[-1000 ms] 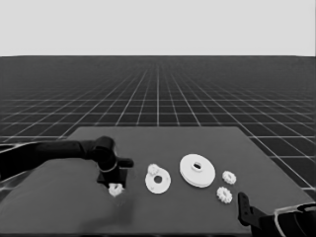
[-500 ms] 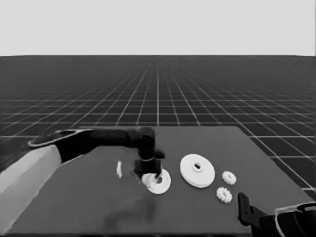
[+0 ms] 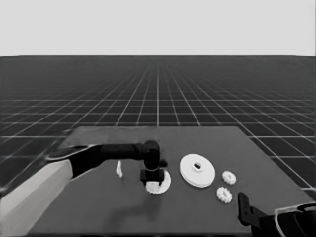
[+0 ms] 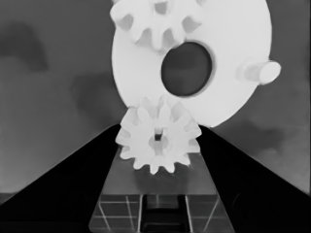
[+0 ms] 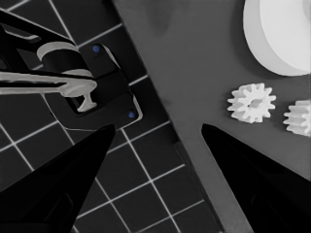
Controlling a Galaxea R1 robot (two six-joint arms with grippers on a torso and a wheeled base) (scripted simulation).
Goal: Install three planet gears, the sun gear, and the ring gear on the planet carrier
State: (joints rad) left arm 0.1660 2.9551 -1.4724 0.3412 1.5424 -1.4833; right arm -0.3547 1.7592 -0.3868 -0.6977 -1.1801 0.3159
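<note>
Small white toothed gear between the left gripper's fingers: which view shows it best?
Left wrist view: the small white toothed gear sits large between the left gripper fingers, before the smaller round part. In the head view the gripper hides it. The right wrist view misses it.

Evenly, flatly lit, no visible source and no glare. Soft diffuse shadow on the table [image 3: 123,212] toward seven o'clock below the left arm [image 3: 98,155]. Faint smudged shadows beside the smaller round part [image 4: 233,73], around nine and four o'clock. Slightly blurred edges throughout.
</note>
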